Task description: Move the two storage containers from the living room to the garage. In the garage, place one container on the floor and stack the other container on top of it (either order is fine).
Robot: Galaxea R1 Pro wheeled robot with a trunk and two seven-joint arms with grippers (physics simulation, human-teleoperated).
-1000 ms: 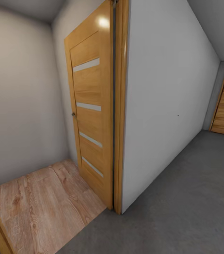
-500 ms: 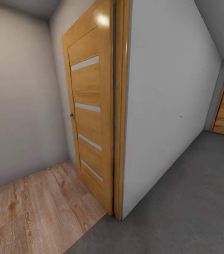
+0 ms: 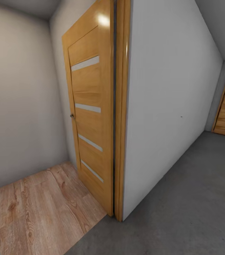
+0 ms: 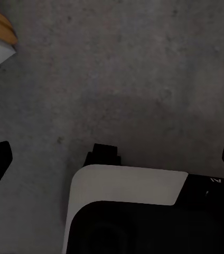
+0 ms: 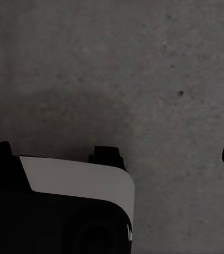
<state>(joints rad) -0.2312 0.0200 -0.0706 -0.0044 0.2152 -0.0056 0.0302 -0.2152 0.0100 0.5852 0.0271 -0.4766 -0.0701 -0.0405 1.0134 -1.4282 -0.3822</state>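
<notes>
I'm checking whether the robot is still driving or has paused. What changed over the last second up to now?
Early in that second the whole head view shifted: the wooden door grew slightly and more wood plank floor showed at lower left, so the camera moved, not the things. Over the last half second nothing visibly changed. The grey concrete floor and white wall look the same.

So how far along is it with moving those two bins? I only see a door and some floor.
Nothing here shows a container delivered. The head view shows an open wooden door where wood plank flooring meets grey concrete floor. Both wrist cameras look down at bare concrete, with the left gripper and right gripper open and holding nothing. Fetching, carrying and stacking both bins all look left to do.
</notes>
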